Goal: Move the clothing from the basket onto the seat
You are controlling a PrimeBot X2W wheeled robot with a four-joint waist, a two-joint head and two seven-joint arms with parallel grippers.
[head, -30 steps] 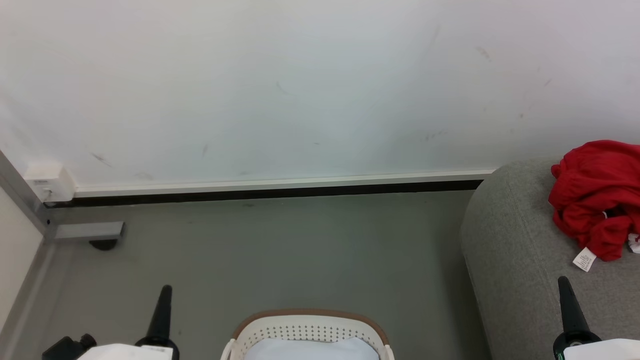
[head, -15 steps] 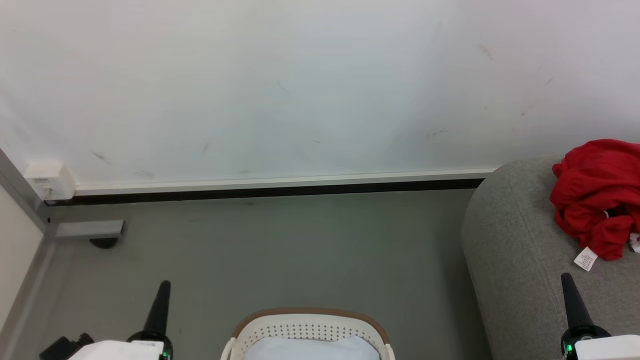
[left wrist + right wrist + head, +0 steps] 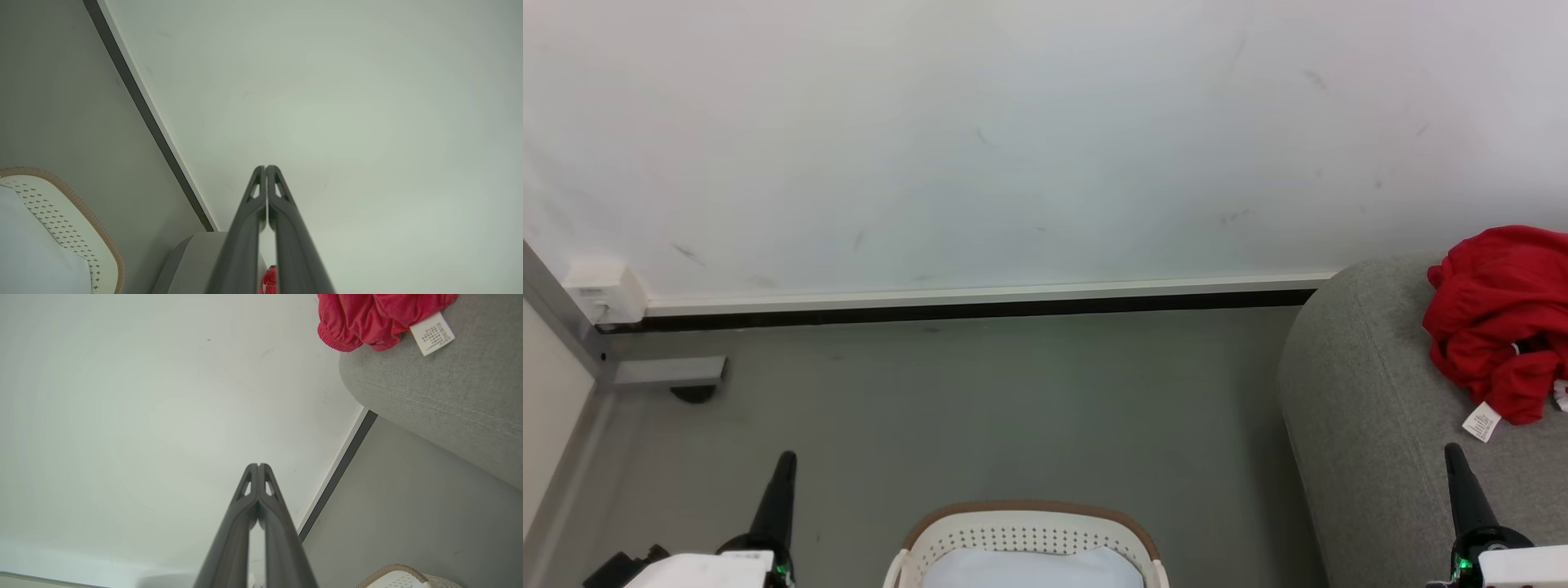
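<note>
open: bare floor between basket and wall | right: seat blocks (clothing heaped on its top) | left: grey corner post | basket: mouth open upward, pale cloth inside

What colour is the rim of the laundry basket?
Brown, on the white perforated basket. The head view shows it best.

The right gripper had its 2 dark fingers pressed together, pointing at the pale wall. At upper right, the red clothing lay on the grey seat, its white label flat on the upholstery. The basket rim showed at the bottom edge.
</note>
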